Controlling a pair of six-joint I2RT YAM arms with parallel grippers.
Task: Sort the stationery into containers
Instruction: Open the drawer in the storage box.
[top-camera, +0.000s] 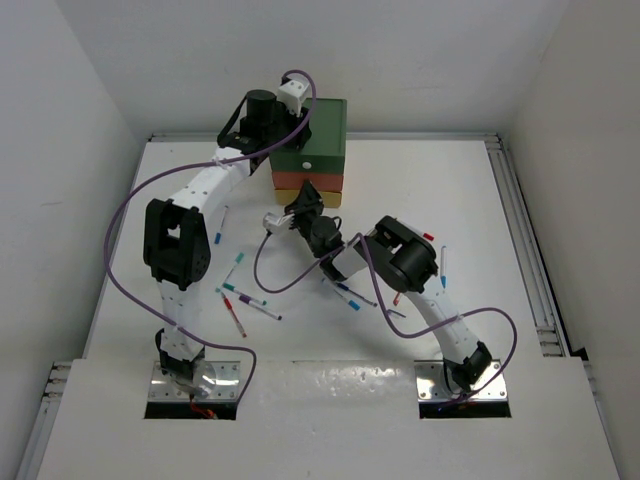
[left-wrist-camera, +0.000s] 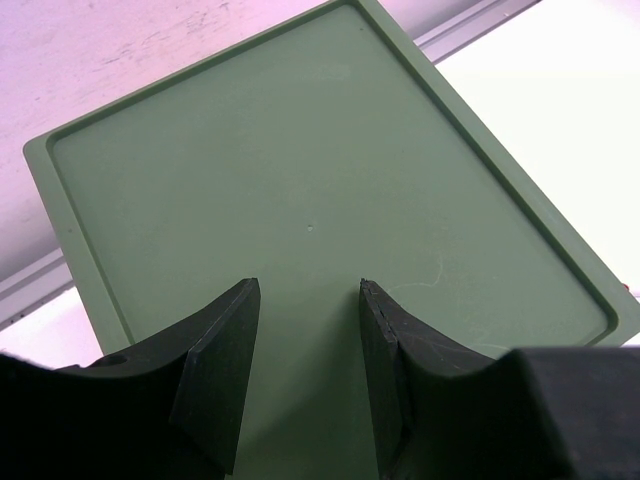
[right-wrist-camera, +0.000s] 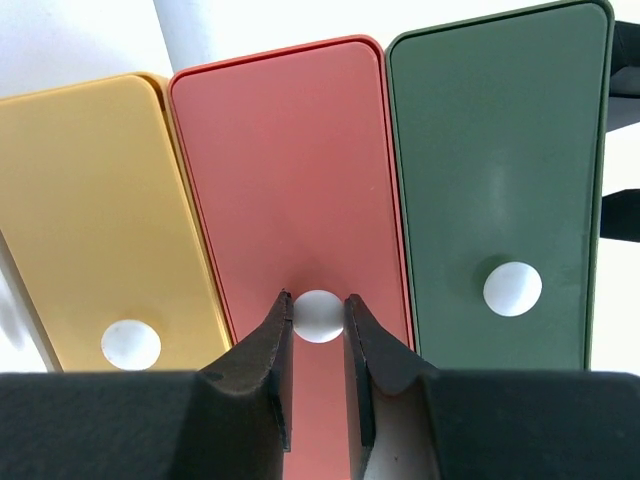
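Observation:
The cabinet (top-camera: 320, 125) stands at the back middle, with a dark green drawer (right-wrist-camera: 490, 150), an orange-red drawer (right-wrist-camera: 290, 170) and a yellow drawer (right-wrist-camera: 90, 200), all closed. My right gripper (right-wrist-camera: 319, 305) is shut on the orange-red drawer's white knob (right-wrist-camera: 319, 318), one finger on each side; from above it (top-camera: 305, 200) sits at the cabinet front. My left gripper (left-wrist-camera: 308, 300) is open and empty just over the cabinet's green top (left-wrist-camera: 300, 170). Several pens lie on the table: some (top-camera: 245, 297) left of centre, some (top-camera: 348, 295) in the middle, some (top-camera: 443, 265) at the right.
White walls enclose the table on three sides, with a metal rail (top-camera: 520, 240) along the right. Purple cables (top-camera: 130, 200) loop from both arms over the pens. The green drawer's knob (right-wrist-camera: 512, 288) and the yellow drawer's knob (right-wrist-camera: 131, 344) flank my right fingers.

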